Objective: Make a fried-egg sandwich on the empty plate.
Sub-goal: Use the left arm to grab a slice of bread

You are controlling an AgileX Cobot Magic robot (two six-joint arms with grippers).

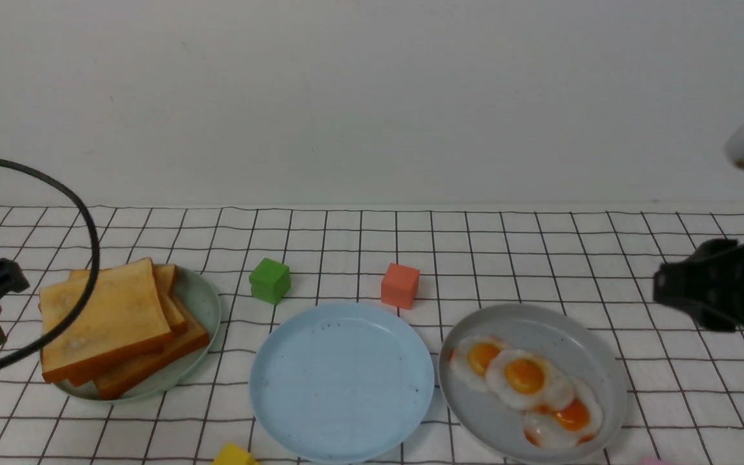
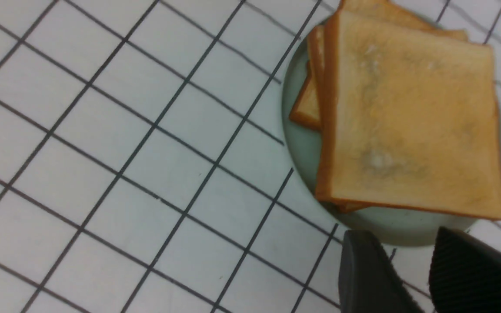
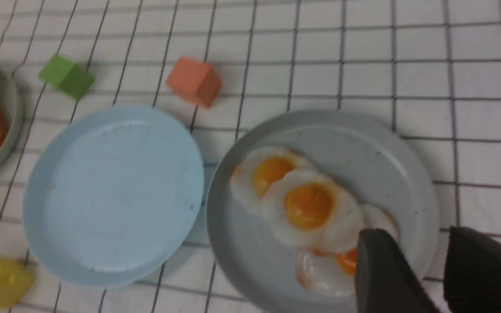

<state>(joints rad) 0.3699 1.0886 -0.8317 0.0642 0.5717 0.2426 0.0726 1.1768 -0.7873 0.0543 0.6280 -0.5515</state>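
Left gripper (image 2: 411, 243), right gripper (image 3: 426, 237): both part-open, nothing held. Toast slices (image 1: 104, 316) stacked left, fried eggs (image 1: 525, 376) right, bare blue plate (image 1: 341, 381) between; likely so each arm feeds its own side. Sandwich unmade; bread probably first.

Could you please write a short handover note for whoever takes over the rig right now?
Left gripper: open, holding nothing, near the toast.
Right gripper: open, holding nothing, near the eggs.
Toast slices: stacked askew on the pale green plate, at left.
Fried eggs: three, overlapping on the grey plate, at right.
Pale blue plate: between them, empty.
Done: no part of the sandwich is on the blue plate.
Left: one toast slice, an egg, then a second slice, stacked on the blue plate.
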